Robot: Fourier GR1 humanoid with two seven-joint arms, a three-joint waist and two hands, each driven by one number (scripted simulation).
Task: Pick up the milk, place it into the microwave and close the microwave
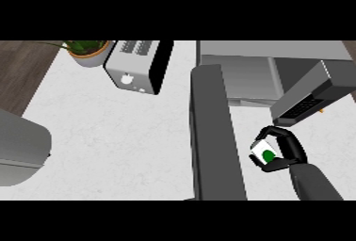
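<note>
Head view. The milk (pixel 265 153), a small white carton with a green mark on the face turned up at me, sits inside my right hand (pixel 284 149). Fingers (pixel 292 141) curl over its far side, and the thumb closes under its near side, so the carton is pinched between them, held above the worktop (pixel 111 136).

Orientation: the visible face is tilted, its longer side running from far-left to near-right. I cannot tell which end is the top.

Key relation for the next move: the microwave (pixel 240 82) cavity lies beyond the fingertips and slightly to their left. Its open door (pixel 215 136), seen edge-on as a dark slab, stands just left of the carton and runs from the near edge of the view up to the cavity. A dark angled unit (pixel 313 94) hangs just beyond the fingers, to the right. I judge the carton must travel forward and left between these two.

Left hand: not visible.

Farther off to the left: a toaster (pixel 139 66) and a potted plant (pixel 89 51).
</note>
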